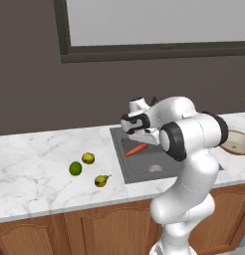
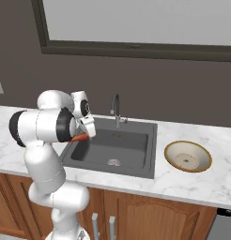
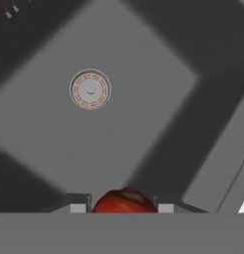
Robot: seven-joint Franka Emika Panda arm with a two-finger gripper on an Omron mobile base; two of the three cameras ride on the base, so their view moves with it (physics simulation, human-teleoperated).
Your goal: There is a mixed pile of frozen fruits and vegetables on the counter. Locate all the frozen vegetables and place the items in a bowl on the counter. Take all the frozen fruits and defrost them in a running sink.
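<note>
Carrying the orange carrot (image 1: 136, 148), the gripper (image 1: 142, 140) is clamped tight on its thick end and hangs above the sink (image 2: 136, 140), over the basin's left half. The hand view looks straight down: carrot top (image 3: 125, 200) wedged between the two finger tips, round drain (image 3: 90, 90) on the basin floor below. In the left base view the carrot's long axis runs down and left from the gripper, tapered tip toward the sink's left wall.

Key relation: the bowl (image 2: 202, 165) sits on the counter (image 2: 183, 183) just right of the sink, well apart from the gripper, across the full basin width. As a vegetable the carrot belongs in that bowl, not the sink, so the coming move is likely a rightward carry over the basin and the sink's right edge, then a drop with the carrot's length inside the rim.

Left of the sink on the counter: bright green ball (image 1: 75, 168), yellow-green ball (image 1: 88, 158), small pear (image 1: 100, 180), close together, none handled yet. Faucet (image 2: 116, 108) stands behind the sink; no water is visible.
</note>
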